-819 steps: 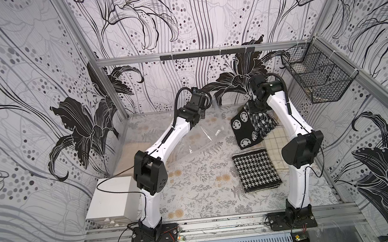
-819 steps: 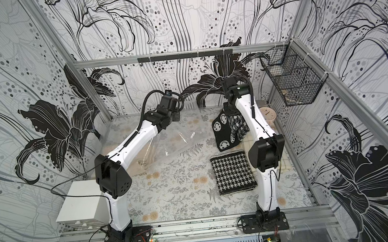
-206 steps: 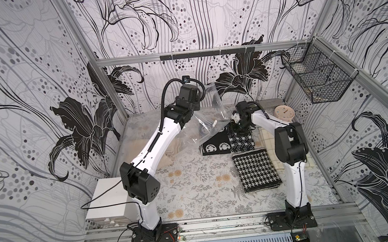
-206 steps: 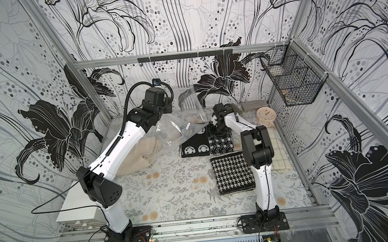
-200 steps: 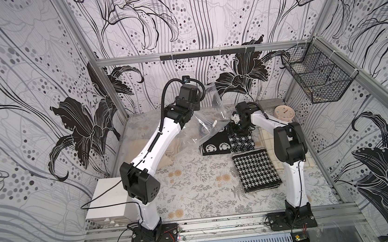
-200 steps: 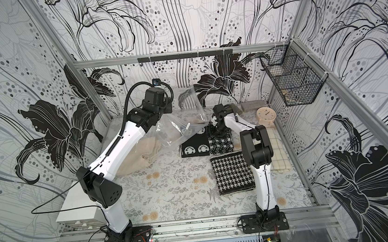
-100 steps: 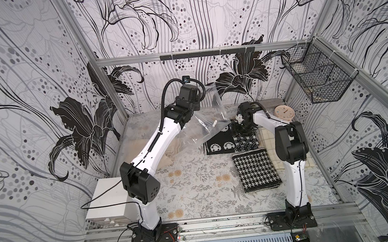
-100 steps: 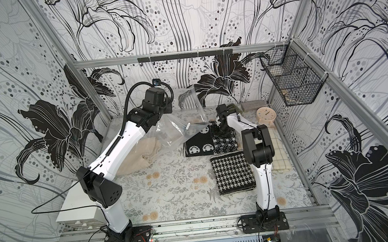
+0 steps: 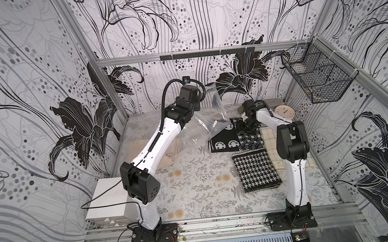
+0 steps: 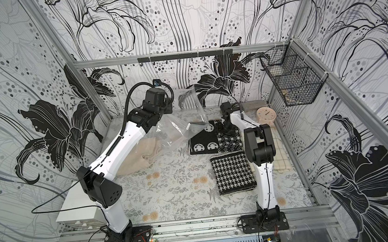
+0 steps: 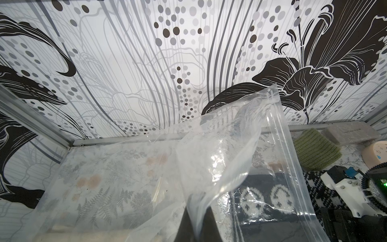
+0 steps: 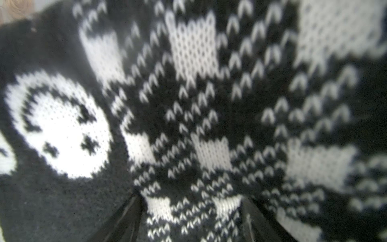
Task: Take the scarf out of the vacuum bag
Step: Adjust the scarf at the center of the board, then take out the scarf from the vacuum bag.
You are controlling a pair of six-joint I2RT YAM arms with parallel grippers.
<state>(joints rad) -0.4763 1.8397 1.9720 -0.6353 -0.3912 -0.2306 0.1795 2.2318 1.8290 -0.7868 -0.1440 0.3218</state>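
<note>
The vacuum bag [image 9: 196,131] [image 10: 174,130] is clear crinkly plastic, lifted off the table at the back. My left gripper [image 11: 195,226] is shut on a fold of it, seen in a top view as the left gripper [image 9: 197,102]. The scarf [image 9: 224,140] [image 10: 202,145] is a black-and-white knit with round faces and a check pattern. It lies flat on the table at the back right. The bag's zip edge [image 11: 280,146] hangs over its left corner. My right gripper [image 12: 192,218] [image 9: 248,121] is open, fingertips spread and pressed down on the scarf.
A folded houndstooth cloth [image 9: 256,169] lies just in front of the scarf. A cream checked cloth [image 9: 268,136] and a round clock [image 9: 284,113] sit to the right. A cream textile [image 9: 171,150] lies under the left arm. A wire basket [image 9: 317,78] hangs on the right wall.
The scarf hung from my right gripper four seconds ago; it now lies flat. Over the last second it slid rightward under that gripper, away from the bag. The left arm barely moved.
</note>
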